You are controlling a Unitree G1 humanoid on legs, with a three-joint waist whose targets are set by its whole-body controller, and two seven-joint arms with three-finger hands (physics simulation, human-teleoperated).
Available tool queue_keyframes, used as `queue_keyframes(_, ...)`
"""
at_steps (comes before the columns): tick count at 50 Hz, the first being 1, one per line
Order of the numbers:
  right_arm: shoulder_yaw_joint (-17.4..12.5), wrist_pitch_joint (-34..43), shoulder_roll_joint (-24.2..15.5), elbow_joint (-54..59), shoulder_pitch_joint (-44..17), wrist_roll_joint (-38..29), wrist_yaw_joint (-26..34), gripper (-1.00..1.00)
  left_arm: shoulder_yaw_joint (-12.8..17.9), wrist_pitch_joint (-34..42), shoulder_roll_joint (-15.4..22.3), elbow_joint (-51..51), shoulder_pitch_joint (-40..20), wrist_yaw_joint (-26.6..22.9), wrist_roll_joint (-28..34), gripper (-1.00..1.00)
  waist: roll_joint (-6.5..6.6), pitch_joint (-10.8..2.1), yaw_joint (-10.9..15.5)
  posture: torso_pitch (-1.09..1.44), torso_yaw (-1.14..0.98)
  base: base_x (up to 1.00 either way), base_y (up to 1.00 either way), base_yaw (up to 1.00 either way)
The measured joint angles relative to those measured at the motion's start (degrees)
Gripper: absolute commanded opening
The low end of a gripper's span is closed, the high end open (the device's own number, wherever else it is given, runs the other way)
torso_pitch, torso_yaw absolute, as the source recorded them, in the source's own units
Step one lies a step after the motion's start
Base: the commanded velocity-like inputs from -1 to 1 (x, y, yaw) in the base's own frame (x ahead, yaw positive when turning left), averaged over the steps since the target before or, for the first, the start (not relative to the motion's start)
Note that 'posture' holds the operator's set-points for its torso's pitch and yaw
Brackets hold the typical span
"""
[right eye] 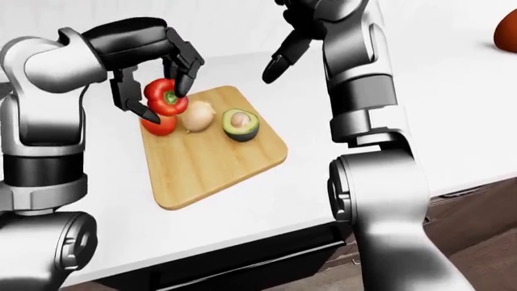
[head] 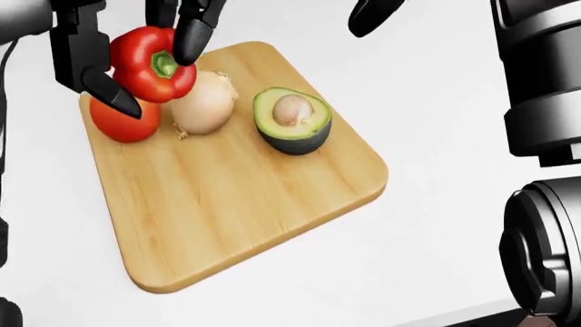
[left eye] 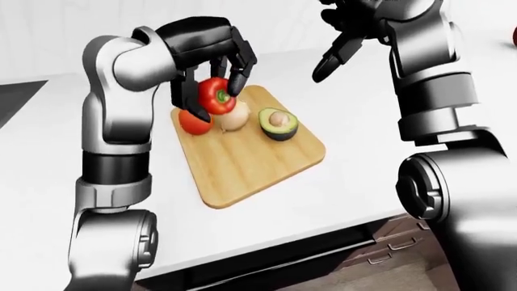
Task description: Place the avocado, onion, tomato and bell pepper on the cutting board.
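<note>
Nearly done, as far as the board shows: at the left of the head view the left hand has its dark fingers closed round the red bell pepper, holding it just above the top left corner of the cutting board, where it overlaps the tomato lying beneath it. Whether the pepper is touching the tomato or hanging clear of it I cannot tell from these angles. Beside the tomato sits the onion, and further right the halved avocado, pit up, so three of the four items rest on the wood; by my judgement only setting down and releasing the pepper is left, and the bare lower part of the board offers room. Much of the tomato is hidden behind the pepper and a finger. Further right again, the right hand is raised over the white counter above the board, holding nothing, its fingers loosely spread; the head view shows only a fingertip of it. At the far right edge of the right-eye view a reddish round object is cut off and cannot be identified.
</note>
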Motion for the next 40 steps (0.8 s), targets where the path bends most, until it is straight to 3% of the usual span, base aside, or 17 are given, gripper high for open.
queue_keyframes(26,-0.01,0.09,0.30,-0.61,1.63,0.28,0.07,1.00,-0.28,-3.02,-2.63,-3.44,6.39,-1.50,1.33,-1.00,-0.15,-0.25,0.13,0.00,0.00,0.00,0.00,0.00)
queue_keyframes(40,-0.01,0.12,0.11,-0.85,1.50,0.14,0.55,1.00,-0.39,-3.84,-2.98,-3.78,6.95,-2.23,1.62,-1.00,-0.21,-0.32,0.18,0.00,0.00,0.00,0.00,0.00)
